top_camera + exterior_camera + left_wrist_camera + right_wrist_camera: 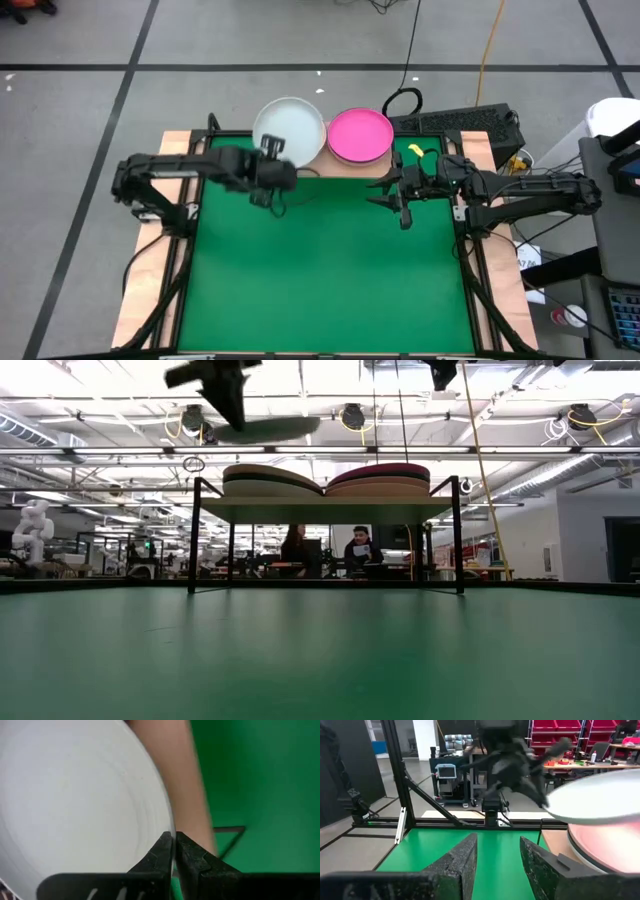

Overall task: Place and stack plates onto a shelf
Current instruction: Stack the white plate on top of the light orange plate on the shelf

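Pinching the rim of the pale mint-white plate [290,129], left gripper [173,851] clamped on its edge, plate held above the left stack on the wooden shelf [325,508]; bright magenta plate [360,135] topping the right stack; right gripper [498,862] released, fingers apart, hovering just beside the shelf over the green mat [330,270].
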Tool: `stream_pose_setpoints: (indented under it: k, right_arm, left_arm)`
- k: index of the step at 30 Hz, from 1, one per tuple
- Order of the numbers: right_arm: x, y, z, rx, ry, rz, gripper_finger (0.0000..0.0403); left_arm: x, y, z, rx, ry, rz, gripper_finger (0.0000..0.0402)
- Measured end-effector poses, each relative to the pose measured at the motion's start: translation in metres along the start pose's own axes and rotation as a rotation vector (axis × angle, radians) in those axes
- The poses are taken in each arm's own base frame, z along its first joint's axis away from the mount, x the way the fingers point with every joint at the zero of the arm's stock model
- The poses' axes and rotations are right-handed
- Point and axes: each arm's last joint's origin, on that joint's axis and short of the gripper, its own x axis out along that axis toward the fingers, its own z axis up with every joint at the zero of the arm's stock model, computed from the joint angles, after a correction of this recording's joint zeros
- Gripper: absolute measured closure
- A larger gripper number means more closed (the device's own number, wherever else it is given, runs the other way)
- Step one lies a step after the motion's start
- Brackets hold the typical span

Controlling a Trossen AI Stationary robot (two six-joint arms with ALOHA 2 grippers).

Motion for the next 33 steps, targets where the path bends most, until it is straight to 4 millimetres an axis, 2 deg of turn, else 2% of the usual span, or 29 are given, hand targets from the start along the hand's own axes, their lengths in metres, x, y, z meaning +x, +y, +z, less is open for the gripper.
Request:
stream_pose_setpoints:
  k: [5, 10, 14, 19, 28, 33]
  right_arm:
    - [0.000, 0.000, -0.001, -0.007, 0.006, 0.000, 0.0273]
    - [0.000, 0.000, -0.002, -0.005, 0.023, 0.000, 0.0273]
    - [0.000, 0.000, -0.002, -0.005, 0.022, 0.000, 0.0273]
    - [0.000, 0.000, -0.002, -0.005, 0.021, -0.001, 0.0273]
    - [0.000, 0.000, -0.002, -0.005, 0.021, -0.003, 0.0273]
    - [0.000, 0.000, -0.002, -0.005, 0.021, -0.003, 0.0273]
  left_arm:
    - [0.028, 0.031, -0.010, 0.052, -0.005, -0.039, 0.0387]
    - [0.050, 0.047, -0.021, 0.044, 0.033, -0.087, 0.0385]
    - [0.054, 0.053, -0.026, 0.054, 0.018, -0.116, 0.0382]
    - [0.054, 0.056, -0.022, 0.070, -0.043, -0.116, 0.0377]
    - [0.055, 0.056, -0.024, 0.038, -0.020, -0.108, 0.0305]
    - [0.054, 0.058, -0.025, 0.035, 0.046, -0.034, 0.0294]
